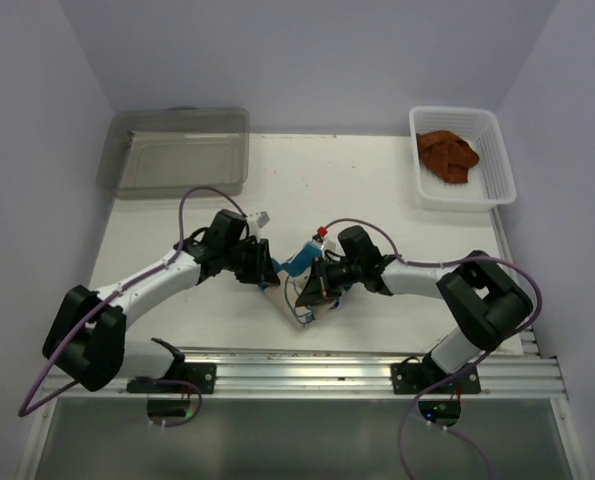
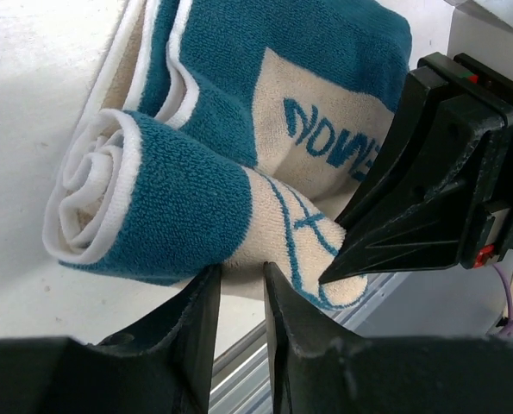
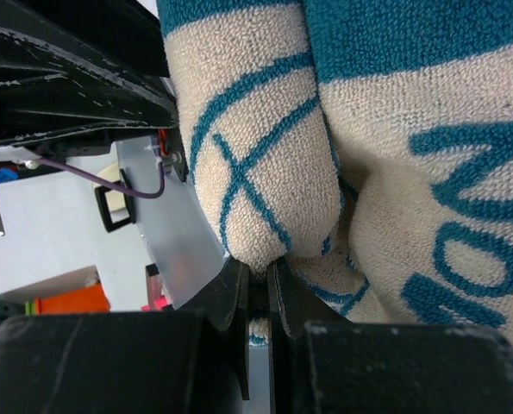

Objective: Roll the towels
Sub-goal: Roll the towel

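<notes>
The cream towel lies half-rolled on the table between both arms. The right gripper pinches a fold; the left gripper stands nearly closed at the roll, grip undeterminable. Risk: an uneven pull could unwind the roll.

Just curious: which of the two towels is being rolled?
The cream towel with blue edges, partly rolled mid-table, pinched by the right end effector. The rust-brown towel lies crumpled in the white basket.

Blue-edged cream towel, blue lettering; rust-brown towel
</notes>
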You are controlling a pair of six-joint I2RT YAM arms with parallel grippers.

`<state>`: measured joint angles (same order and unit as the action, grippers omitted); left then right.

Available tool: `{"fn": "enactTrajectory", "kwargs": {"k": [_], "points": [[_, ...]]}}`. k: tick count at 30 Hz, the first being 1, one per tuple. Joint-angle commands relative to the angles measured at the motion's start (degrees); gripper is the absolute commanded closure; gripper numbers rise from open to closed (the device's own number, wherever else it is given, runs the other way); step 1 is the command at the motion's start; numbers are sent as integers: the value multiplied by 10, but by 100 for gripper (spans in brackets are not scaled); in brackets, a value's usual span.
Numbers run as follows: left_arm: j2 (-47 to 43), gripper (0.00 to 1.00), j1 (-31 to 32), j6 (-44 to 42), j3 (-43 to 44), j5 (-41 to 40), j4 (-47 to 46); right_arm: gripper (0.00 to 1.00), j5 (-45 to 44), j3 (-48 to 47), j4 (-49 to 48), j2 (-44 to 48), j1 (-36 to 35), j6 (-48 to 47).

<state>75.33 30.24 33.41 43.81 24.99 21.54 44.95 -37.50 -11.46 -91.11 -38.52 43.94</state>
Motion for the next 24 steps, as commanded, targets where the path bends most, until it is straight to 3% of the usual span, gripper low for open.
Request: {"fn": "enactTrajectory", "kwargs": {"k": [1, 9, 12, 15, 21, 24], "points": [[20, 70, 9, 2, 15, 5, -50, 100, 29, -1, -11, -11, 6, -5], [123, 75, 9, 2, 4, 5, -97, 100, -18, -13, 58, -6, 11, -42], [139, 75, 9, 6, -3, 13, -113, 70, -97, -35, 142, 36, 10, -89], [137, 75, 9, 3, -4, 10, -109, 57, -149, -61, 220, 99, 7, -113], [134, 75, 10, -2, -8, 13, -103, 54, -344, -136, 379, 205, -51, -175], [128, 75, 10, -2, -14, 14, -103, 55, -503, -189, 443, 214, -148, -194]]}}
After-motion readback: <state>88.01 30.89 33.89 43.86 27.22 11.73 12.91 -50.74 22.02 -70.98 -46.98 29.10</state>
